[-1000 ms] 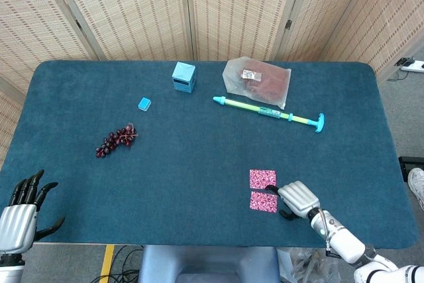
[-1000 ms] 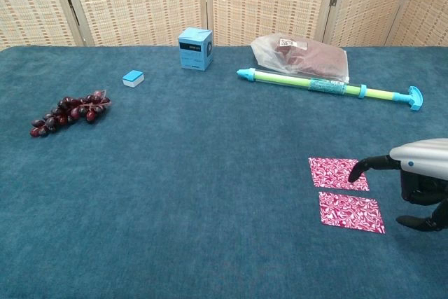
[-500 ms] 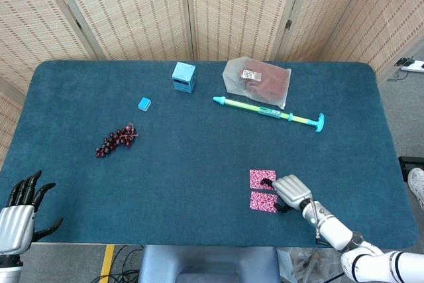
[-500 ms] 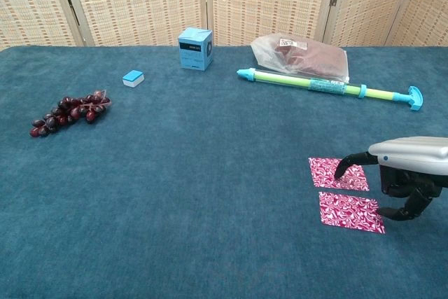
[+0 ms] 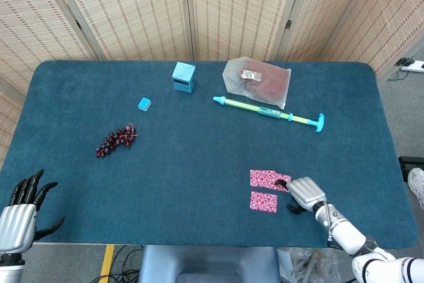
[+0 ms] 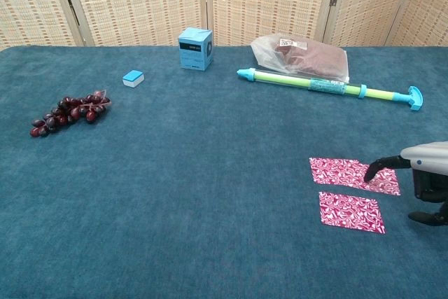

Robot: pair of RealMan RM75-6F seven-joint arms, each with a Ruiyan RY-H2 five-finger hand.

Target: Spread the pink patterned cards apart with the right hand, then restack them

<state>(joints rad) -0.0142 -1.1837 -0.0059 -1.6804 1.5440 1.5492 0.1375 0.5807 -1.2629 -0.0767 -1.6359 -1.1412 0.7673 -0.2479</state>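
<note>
Right hand (image 6: 425, 180) pressing one fingertip on upper pink cards (image 6: 353, 174), holding nothing; likely thin, light, slippery; better slid flat than pinched.

Table (image 5: 199, 164) in front of me, dark teal cloth top. On it: pink patterned cards (image 5: 265, 190) near my right edge, far one looks wider than the near one, small gap between them. Grapes (image 5: 116, 140) left of centre. Small blue block (image 5: 144, 104) and blue box (image 5: 184, 76) further back. Plastic bag (image 5: 258, 79) at back, green-blue pump (image 5: 268, 111) just in front.
</note>
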